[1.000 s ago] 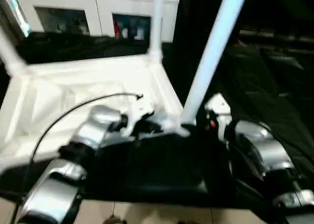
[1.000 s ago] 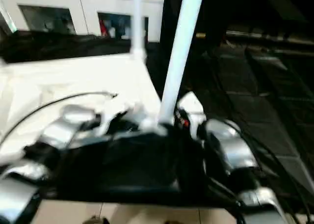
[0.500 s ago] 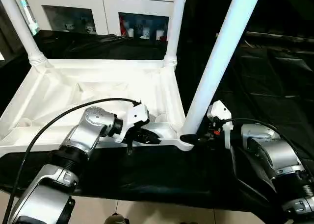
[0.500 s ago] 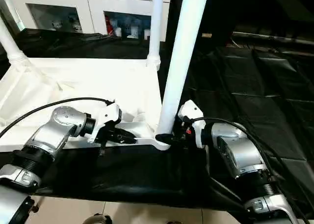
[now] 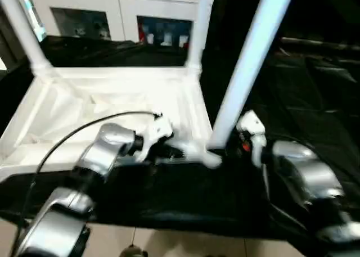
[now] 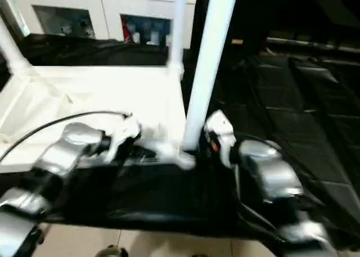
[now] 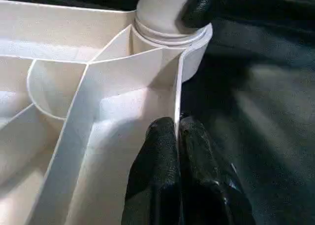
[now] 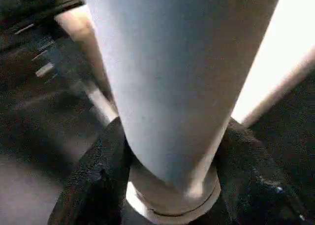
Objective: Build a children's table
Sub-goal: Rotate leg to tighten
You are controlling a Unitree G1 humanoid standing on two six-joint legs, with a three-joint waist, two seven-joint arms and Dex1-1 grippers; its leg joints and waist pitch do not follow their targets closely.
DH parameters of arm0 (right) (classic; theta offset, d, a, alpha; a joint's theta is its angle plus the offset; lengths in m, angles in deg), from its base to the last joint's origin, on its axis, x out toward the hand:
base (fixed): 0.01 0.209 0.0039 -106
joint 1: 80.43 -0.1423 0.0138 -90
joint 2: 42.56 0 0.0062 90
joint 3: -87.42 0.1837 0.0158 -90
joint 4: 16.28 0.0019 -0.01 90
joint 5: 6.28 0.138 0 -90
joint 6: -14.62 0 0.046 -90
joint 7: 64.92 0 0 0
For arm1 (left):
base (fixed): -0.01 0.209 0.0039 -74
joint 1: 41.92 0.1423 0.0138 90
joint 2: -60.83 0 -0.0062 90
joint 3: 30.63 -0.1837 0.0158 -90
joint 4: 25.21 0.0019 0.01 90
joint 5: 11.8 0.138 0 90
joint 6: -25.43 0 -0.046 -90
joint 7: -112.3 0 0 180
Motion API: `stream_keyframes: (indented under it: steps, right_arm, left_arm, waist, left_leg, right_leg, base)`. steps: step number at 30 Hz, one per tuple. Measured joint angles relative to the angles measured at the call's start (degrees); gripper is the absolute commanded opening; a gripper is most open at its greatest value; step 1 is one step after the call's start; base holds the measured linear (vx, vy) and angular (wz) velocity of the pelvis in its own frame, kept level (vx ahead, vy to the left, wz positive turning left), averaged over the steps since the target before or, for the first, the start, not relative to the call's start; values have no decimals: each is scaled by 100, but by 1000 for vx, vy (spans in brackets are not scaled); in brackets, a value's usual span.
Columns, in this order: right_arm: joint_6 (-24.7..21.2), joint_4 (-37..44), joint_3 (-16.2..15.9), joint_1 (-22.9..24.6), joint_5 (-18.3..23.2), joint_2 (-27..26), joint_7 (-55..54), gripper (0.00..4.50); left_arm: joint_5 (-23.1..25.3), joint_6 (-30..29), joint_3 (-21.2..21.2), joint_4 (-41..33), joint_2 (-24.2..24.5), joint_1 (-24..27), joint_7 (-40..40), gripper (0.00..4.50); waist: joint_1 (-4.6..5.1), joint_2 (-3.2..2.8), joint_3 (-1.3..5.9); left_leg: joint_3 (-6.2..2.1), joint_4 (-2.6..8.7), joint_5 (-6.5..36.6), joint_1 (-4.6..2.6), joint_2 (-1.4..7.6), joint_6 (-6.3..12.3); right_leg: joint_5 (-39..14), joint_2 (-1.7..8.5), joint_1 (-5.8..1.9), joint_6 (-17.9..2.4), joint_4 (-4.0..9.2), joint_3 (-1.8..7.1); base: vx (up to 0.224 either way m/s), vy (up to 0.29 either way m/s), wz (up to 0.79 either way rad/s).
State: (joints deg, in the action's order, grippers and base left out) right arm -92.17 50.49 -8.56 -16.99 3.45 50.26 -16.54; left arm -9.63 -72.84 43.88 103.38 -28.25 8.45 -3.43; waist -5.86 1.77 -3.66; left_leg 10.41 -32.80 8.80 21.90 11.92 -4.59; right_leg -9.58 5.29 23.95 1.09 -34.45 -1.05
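The white tabletop [image 5: 112,94] lies upside down on black cloth, ribbed underside up. Two legs [image 5: 22,32] [image 5: 199,26] stand upright in its far corner sockets. A third leg [image 5: 247,60] rises from the near right socket [image 7: 170,33]. My left gripper [image 7: 177,125] is shut on the thin near rim wall of the tabletop, a short way from that socket, one black finger [image 7: 157,176] on each side. My right gripper [image 8: 172,185] is closed around the base of the near right leg, with its fingers [image 8: 96,180] pressed against both sides.
A white glass-door cabinet [image 5: 112,21] stands behind the table. Black cloth [image 5: 315,88] covers the work surface and stretches away to the right. Pale floor tiles [image 5: 169,243] show below the near edge. A black cable [image 5: 73,133] arcs over my left forearm.
The head views have shaken and shifted a little. Both grippers and the table have moved a little.
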Motion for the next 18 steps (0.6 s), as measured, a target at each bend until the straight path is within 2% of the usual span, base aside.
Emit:
stream_keyframes:
  steps: [3, 9, 13, 14, 15, 16, 18]
  right_arm:
    - [1, -409, 287, -218, -114, -487, -1178, 206]
    - [108, -1117, 685, -732, -360, -1372, -3289, 206]
    - [347, -1357, 690, -829, -483, -1472, -3606, 206]
    - [384, -1396, 690, -848, -516, -1479, -3606, 240]
    - [393, -1412, 692, -855, -514, -1481, -3598, 240]
    - [394, -1411, 715, -856, -511, -1482, -3569, 274]
    - [400, -1413, 744, -856, -501, -1484, -3513, 276]
  left_arm:
    - [120, -151, 63, 356, -409, -225, -782, 0]
    - [300, -453, 179, 778, -1071, -505, -1992, 0]
    - [325, -512, 197, 811, -1186, -534, -2191, 0]
    - [324, -510, 209, 846, -1194, -552, -2199, 0]
    - [324, -503, 216, 877, -1198, -564, -2201, 0]
    - [323, -488, 218, 908, -1198, -580, -2201, 0]
    - [323, -446, 219, 944, -1197, -601, -2194, 0]
  waist:
    - [81, 12, 5]
    - [125, 6, 22]
    - [154, -1, 28]
    - [157, -5, 30]
    - [160, -9, 32]
    - [162, -18, 32]
    - [167, -35, 26]
  left_leg:
    - [-3, -8, 0, 0, -7, 0]
    - [-18, -15, 0, -3, -6, 0]
    - [-19, -10, 1, -3, -7, 0]
    - [-20, -9, 1, -3, -7, 0]
    - [-20, -9, 1, -4, -7, 0]
    - [-21, -9, 1, -3, -7, 0]
    - [-24, -8, 1, 0, -7, 0]
  right_leg:
    - [-6, 1, -3, 14, 7, 15]
    - [-2, -1, -4, 16, 7, 15]
    - [3, -1, -8, 9, 12, 15]
    - [2, -1, -8, 9, 13, 14]
    - [2, -1, -8, 10, 13, 14]
    - [1, -2, -8, 12, 15, 14]
    - [1, -2, -10, 22, 27, 13]
  base:
    - [0, 0, 0]
    - [0, 0, 0]
    - [0, 0, 0]
    - [0, 0, 0]
    - [0, 0, 0]
    - [0, 0, 0]
    - [0, 0, 0]
